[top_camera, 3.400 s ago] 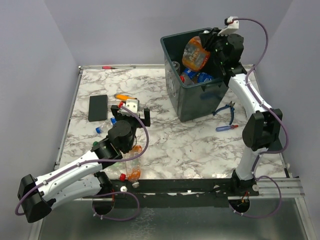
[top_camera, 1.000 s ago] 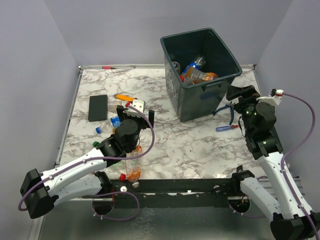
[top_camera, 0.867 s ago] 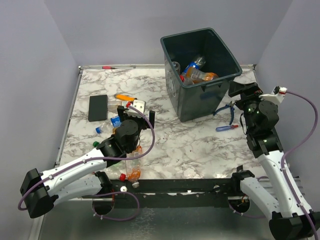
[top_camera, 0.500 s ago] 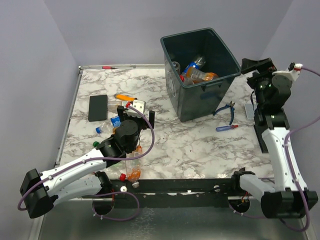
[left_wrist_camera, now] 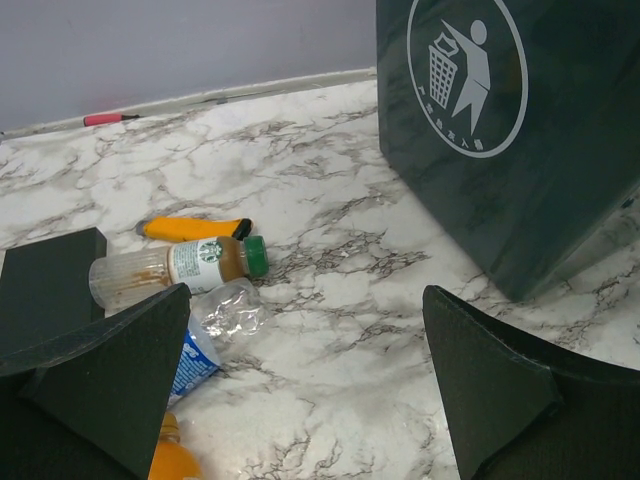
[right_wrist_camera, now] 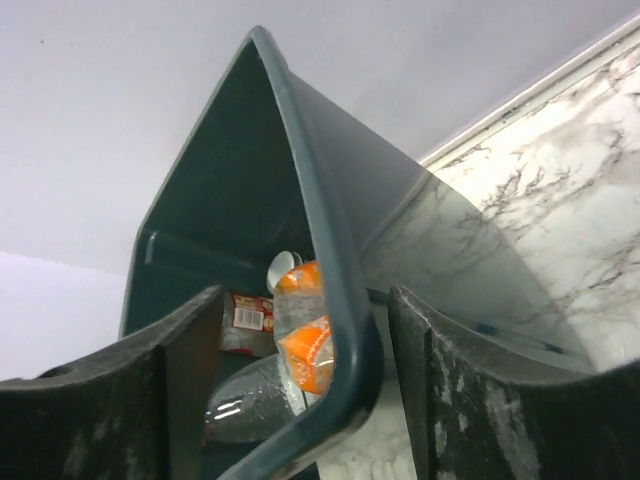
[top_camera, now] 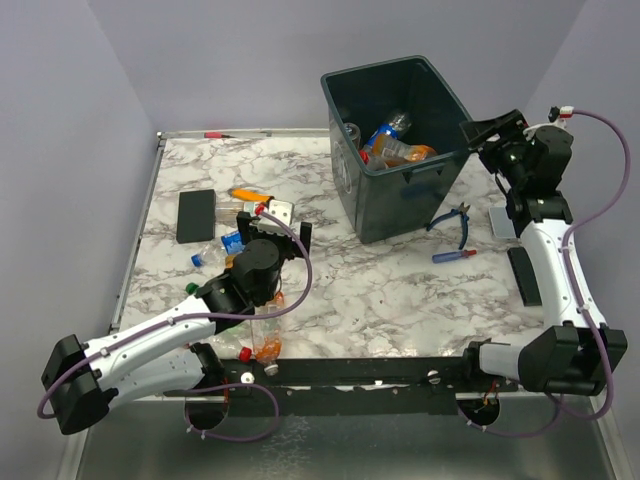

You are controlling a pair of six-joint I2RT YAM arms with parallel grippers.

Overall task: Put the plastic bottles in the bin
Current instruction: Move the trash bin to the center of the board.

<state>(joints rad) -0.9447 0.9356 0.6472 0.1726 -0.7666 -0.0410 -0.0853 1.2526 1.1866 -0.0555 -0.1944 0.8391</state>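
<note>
The dark green bin [top_camera: 392,205] stands at the back right with several plastic bottles [top_camera: 395,146] lying inside. My right gripper [top_camera: 479,132] is at the bin's right corner. In the right wrist view its open jaws [right_wrist_camera: 307,305] straddle the bin's rim [right_wrist_camera: 300,190], with gaps on both sides, and an orange-labelled bottle [right_wrist_camera: 312,335] shows behind. My left gripper [top_camera: 268,222] hovers open and holds nothing. A green-capped bottle [left_wrist_camera: 180,268] and a crumpled blue-labelled bottle [left_wrist_camera: 215,322] lie ahead of its left finger. An orange bottle [top_camera: 266,335] lies under the arm.
A flat black pad [top_camera: 196,215] and an orange utility knife lie at the left. Blue-handled pliers [top_camera: 456,220] and a small tool [top_camera: 447,256] lie right of the bin. A red pen [top_camera: 215,134] rests along the back edge. The bin's logo side [left_wrist_camera: 470,75] faces the left gripper.
My right arm has swung from the table right of the bin up to its right corner, and its jaws have narrowed around the rim. The left arm has not moved.
</note>
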